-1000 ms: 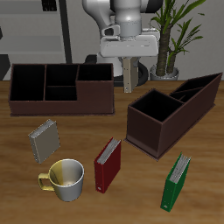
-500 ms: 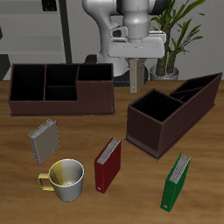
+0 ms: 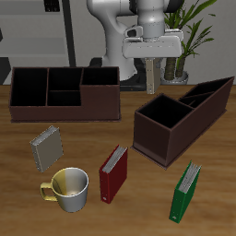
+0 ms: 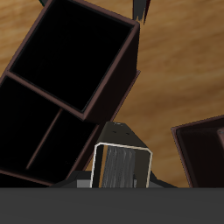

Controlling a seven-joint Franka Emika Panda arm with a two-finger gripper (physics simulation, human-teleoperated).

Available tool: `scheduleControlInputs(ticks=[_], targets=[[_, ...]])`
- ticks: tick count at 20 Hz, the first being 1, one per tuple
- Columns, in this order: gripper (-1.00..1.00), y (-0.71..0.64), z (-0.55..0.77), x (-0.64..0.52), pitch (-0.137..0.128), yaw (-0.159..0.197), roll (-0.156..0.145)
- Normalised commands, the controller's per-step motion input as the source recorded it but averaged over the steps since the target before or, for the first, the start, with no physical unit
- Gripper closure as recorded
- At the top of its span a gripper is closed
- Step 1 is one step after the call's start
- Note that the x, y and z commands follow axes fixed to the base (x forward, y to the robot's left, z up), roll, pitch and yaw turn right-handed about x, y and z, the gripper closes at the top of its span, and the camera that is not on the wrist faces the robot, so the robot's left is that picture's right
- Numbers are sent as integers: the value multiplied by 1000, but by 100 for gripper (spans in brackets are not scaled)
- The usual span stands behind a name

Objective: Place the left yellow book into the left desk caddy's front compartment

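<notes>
My gripper, upper centre of the exterior frame, is clamped on the left yellow book, hanging edge-down behind the right caddy. Risk: the book may catch the divider or sloped wall and miss the front compartment. Count, largest first: two caddies, four books (two yellow, one red, one green), one mug.

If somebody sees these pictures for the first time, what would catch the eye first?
Probably the tool, holding the left yellow book upright in the air above the table's back. Next, the right desk caddy standing slantwise below it, then the red book and green book near the front edge.
</notes>
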Motion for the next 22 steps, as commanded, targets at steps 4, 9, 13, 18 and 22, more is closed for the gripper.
scheduleControlInputs(ticks=[4,9,13,18,22], targets=[[100,109,3,-192,-12,-36,-35],[100,152,52,-50,-5,-16,-6],[100,151,81,70,-12,-37,-27],[100,219,104,66,-13,-30,-16],[100,201,96,77,-6,-52,-20]])
